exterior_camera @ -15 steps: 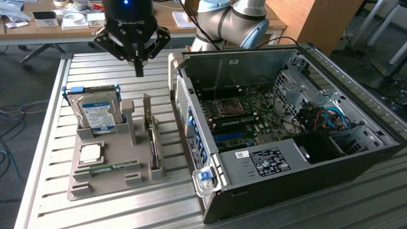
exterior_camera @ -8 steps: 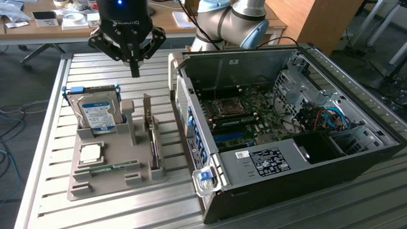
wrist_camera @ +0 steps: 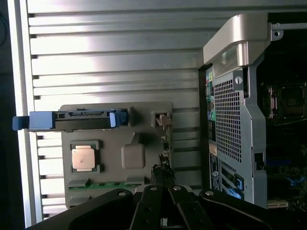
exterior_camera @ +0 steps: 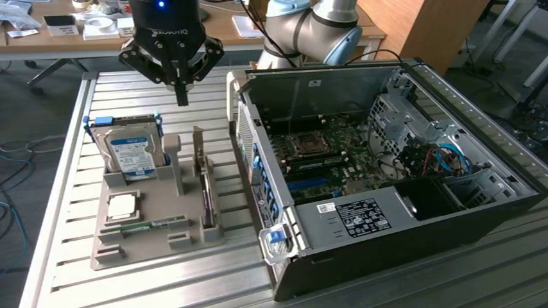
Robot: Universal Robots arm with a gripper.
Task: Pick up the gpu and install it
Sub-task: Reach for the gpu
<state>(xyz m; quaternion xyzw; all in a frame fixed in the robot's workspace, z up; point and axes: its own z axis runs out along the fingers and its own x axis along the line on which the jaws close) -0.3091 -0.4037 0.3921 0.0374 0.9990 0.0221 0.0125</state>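
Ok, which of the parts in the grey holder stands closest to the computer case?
The gpu, the thin dark card standing on edge. The blue-framed hard drive, processor and memory stick all sit farther from the computer case.

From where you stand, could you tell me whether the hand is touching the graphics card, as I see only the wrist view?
Observer: No. The hand hangs shut and empty in the air above the tray.
Operator: How does the card stand?
Observer: The graphics card stands upright on its long edge in a tray slot.
Operator: Is anything loose inside the case?
Observer: Red and blue cables bunch to the exterior view's right of the motherboard.
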